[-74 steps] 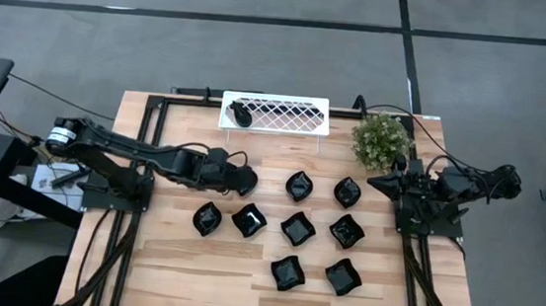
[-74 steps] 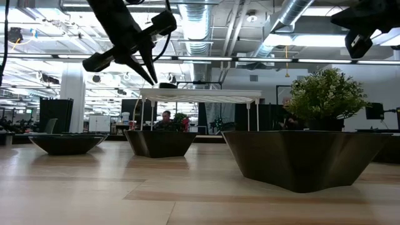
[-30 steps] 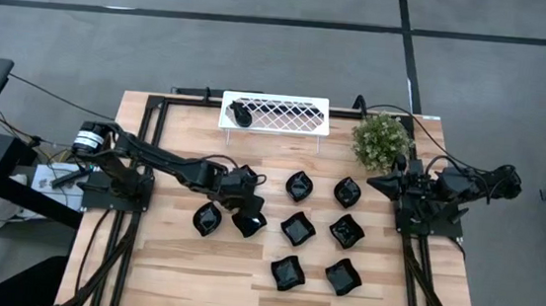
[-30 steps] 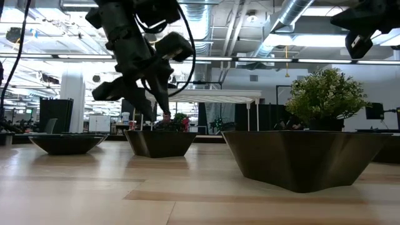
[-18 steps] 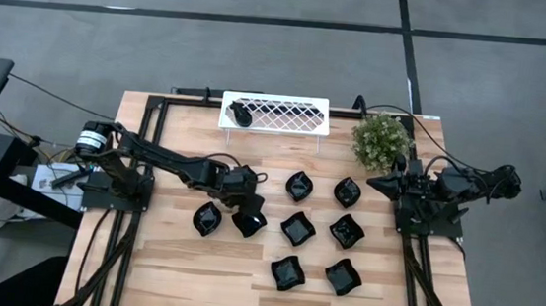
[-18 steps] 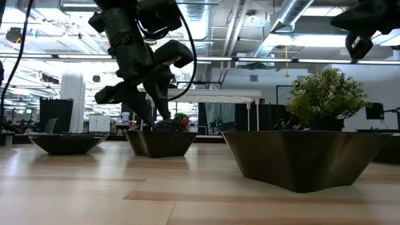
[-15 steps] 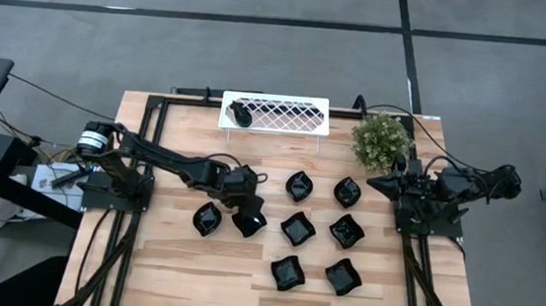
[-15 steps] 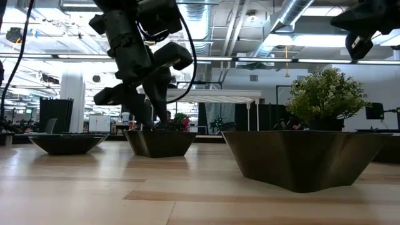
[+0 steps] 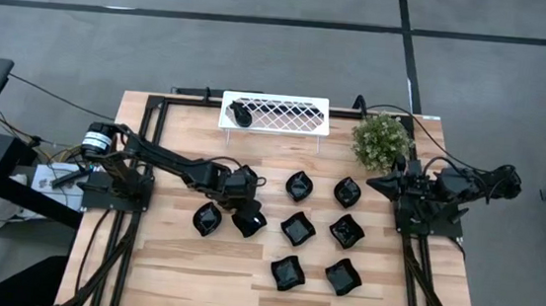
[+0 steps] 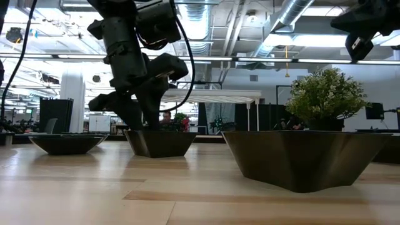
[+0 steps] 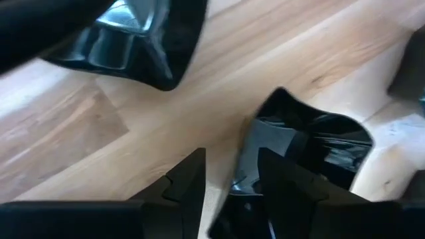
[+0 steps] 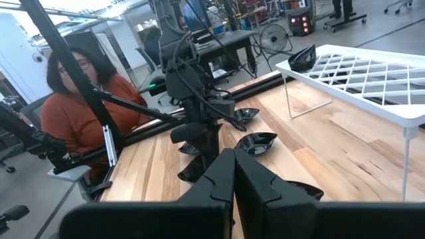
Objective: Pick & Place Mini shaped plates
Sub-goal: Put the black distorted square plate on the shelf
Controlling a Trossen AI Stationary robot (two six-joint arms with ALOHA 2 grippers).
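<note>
Left wrist view: left gripper [image 11: 229, 179] spread, one finger inside and one outside the rim of a glossy black angular mini plate [image 11: 302, 149] on pale wood table [image 11: 80, 139]. High view: left arm reaches across, bent down at that plate [image 9: 248, 220]; seven more lie in rows, another [image 9: 243, 116] on the white lattice rack [image 9: 286, 115]. Right gripper [image 12: 234, 174] pressed together, parked beside the plant [image 9: 382, 141].

Eight plates [image 9: 297, 228] cluster mid-desk [image 9: 174, 263]; rack [image 9: 275, 113] at 12 o'clock carries one plate [image 9: 242, 116]; plant [image 9: 381, 142] at 2 o'clock.
</note>
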